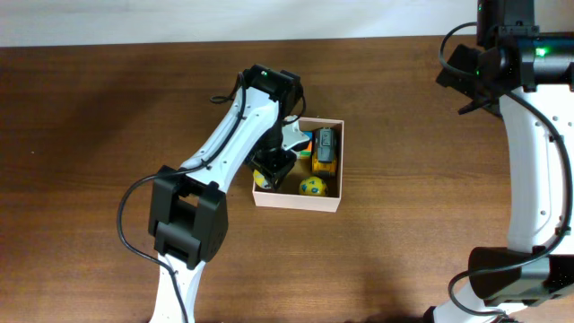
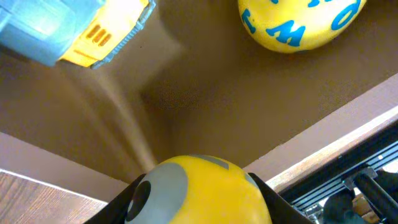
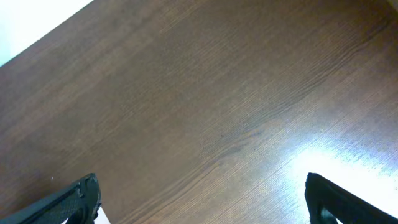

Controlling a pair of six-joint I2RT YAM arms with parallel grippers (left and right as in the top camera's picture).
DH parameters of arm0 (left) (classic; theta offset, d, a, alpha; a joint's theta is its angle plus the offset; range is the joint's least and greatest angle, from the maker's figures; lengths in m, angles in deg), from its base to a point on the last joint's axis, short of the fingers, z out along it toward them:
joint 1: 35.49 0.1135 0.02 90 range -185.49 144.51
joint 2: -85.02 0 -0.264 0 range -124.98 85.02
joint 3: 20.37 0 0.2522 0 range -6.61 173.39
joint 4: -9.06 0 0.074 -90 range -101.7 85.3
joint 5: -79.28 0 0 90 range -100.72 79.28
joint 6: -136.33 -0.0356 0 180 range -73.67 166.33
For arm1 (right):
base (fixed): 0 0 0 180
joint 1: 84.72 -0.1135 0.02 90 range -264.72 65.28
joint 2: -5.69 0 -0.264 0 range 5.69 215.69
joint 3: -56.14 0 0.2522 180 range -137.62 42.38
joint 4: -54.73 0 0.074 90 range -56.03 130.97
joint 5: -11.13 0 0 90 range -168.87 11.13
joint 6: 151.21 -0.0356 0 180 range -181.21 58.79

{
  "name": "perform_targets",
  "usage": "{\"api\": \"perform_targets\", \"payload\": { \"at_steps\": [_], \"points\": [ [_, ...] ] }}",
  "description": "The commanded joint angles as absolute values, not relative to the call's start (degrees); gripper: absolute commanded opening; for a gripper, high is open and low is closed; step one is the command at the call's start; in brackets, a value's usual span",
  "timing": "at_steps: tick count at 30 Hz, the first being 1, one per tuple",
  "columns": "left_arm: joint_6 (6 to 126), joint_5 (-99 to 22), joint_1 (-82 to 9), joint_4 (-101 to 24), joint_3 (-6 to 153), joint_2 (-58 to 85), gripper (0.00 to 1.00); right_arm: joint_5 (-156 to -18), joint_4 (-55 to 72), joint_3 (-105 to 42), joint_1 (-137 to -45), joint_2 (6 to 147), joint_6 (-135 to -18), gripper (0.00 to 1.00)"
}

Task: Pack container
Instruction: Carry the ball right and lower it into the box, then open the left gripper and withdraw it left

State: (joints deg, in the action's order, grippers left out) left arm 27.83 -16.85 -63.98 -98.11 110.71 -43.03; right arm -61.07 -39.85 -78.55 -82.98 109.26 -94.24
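Placing step: L tool (image 1: 271, 166) clamped on smooth yellow plastic ball (image 2: 205, 186), at rim height over near-left corner of white-walled tan-lined square cardboard box (image 1: 337, 199), mid-counter, toward far edge. R tool (image 3: 199, 200) fingers apart, nr right edge. Next, prob.: release, lift clear w/o nudging yellow-blue ball (image 1: 312, 186).

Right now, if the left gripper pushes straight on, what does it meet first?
Likely the bare brown floor of the container, below the yellow ball it grips; depth is unclear.

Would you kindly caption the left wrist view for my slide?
Left gripper holding a grey-patched yellow ball over a corner of the container, beside a blue-printed yellow ball and a blue-and-yellow toy.
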Motion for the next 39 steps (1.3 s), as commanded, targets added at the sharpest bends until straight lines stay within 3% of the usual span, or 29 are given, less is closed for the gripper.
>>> {"api": "perform_targets", "payload": {
  "at_steps": [1,3,5,6,16,23,33,39],
  "points": [
    [26.67,-18.43,-65.03,-97.93,110.54,-43.3,0.38,-60.17,-39.85,-78.7,-82.76,109.46,-94.46,0.99],
    [26.48,-18.43,-65.38,-97.91,110.54,-43.3,0.46,-60.17,-39.85,-78.7,-82.76,109.46,-94.46,0.99],
    [26.45,-18.43,-65.47,-97.71,110.54,-43.3,0.65,-60.17,-39.85,-78.7,-82.76,109.46,-94.46,0.99],
    [26.48,-18.41,-65.47,-97.71,110.54,-43.3,0.68,-60.17,-39.85,-78.7,-82.76,109.46,-94.46,0.99],
    [26.48,-18.23,-65.44,-97.97,110.89,-43.27,0.68,-60.17,-39.85,-78.7,-82.76,109.46,-94.44,0.99],
    [27.17,-17.93,-65.44,-101.43,119.58,-42.68,0.61,-60.17,-39.85,-78.7,-82.76,109.46,-94.46,0.99],
    [35.04,-4.83,-59.3,-101.41,124.92,-32.85,0.72,-60.2,-39.85,-78.7,-82.76,109.46,-94.46,0.99],
    [33.1,-4.83,-53.07,-101.21,123.19,-32.61,0.81,-60.17,-39.85,-78.7,-82.76,109.46,-94.46,0.99]
  ]
}}
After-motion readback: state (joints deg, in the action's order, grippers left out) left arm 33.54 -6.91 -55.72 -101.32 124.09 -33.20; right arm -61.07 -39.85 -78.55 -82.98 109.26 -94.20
